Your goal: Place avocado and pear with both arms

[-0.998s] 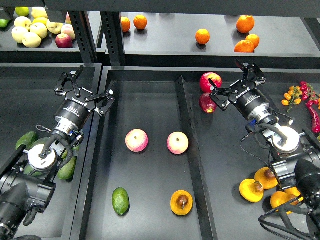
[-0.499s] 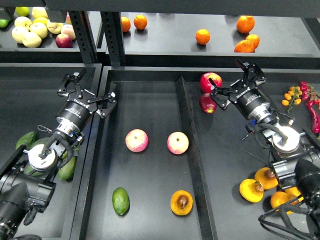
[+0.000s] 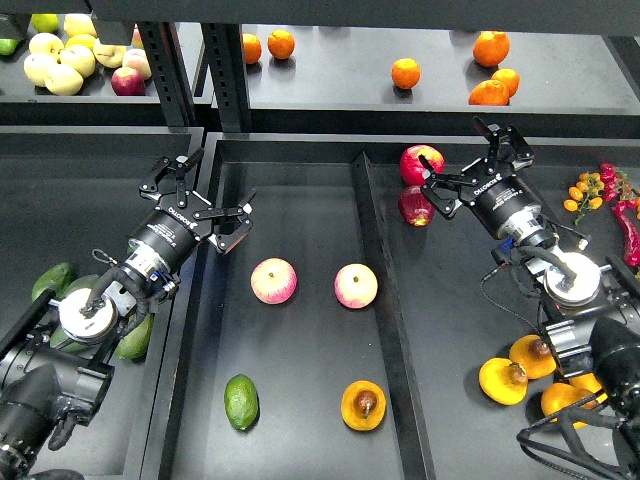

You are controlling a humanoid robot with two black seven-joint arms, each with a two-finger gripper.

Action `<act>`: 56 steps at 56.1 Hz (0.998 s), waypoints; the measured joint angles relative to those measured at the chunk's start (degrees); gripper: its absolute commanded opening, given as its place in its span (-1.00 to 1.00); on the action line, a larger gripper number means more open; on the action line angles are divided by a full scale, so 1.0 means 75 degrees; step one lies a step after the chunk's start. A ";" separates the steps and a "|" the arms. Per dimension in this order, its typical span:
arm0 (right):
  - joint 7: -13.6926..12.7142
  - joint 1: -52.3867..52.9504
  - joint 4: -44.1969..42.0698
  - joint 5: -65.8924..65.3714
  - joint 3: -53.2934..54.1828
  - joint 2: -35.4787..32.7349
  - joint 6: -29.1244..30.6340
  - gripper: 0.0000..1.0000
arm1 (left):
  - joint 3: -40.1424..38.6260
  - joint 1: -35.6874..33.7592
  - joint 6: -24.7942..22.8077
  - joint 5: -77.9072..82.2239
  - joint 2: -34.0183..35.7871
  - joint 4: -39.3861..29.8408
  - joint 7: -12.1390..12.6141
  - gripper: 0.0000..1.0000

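Note:
The avocado (image 3: 241, 402), a small green egg-shaped fruit, lies at the front of the left compartment of the middle tray (image 3: 300, 190). The pear (image 3: 363, 405), a halved orange-yellow fruit with a brown stone, lies to its right near the divider (image 3: 378, 290). My left gripper (image 3: 200, 193) is open and empty, over the tray's left edge, well behind the avocado. My right gripper (image 3: 475, 166) is open and empty, over the right compartment next to two red apples (image 3: 420, 163), far from the pear.
Two round pink fruits (image 3: 273, 281) (image 3: 355, 286) lie mid-tray. More green avocados (image 3: 52, 279) lie in the left bin, more halved fruits (image 3: 503, 380) at the right front. Red peppers (image 3: 625, 215) lie far right. The back shelf holds oranges (image 3: 405, 73) and yellow apples (image 3: 60, 60).
My left gripper has moved right and a little forward, from the left bin over the tray's left edge. My right gripper has barely moved. The fruits have not moved.

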 measured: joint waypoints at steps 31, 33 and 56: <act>-0.0003 0.0079 -0.0080 0.0005 0.0494 0.0000 0.0000 1.00 | 0.6503 -0.2904 0.0000 -0.0203 0.2588 0.0260 0.0614 0.85; -0.0004 0.0079 -0.0086 0.0005 0.0504 0.0000 0.0000 1.00 | 0.6814 -0.3061 0.0000 -0.0182 0.2630 0.0244 0.0614 0.85; -0.0012 0.0126 -0.0106 0.0004 0.0518 0.0000 0.0000 1.00 | 0.9381 -0.3916 0.0000 0.0973 0.2597 -0.0236 0.0612 0.84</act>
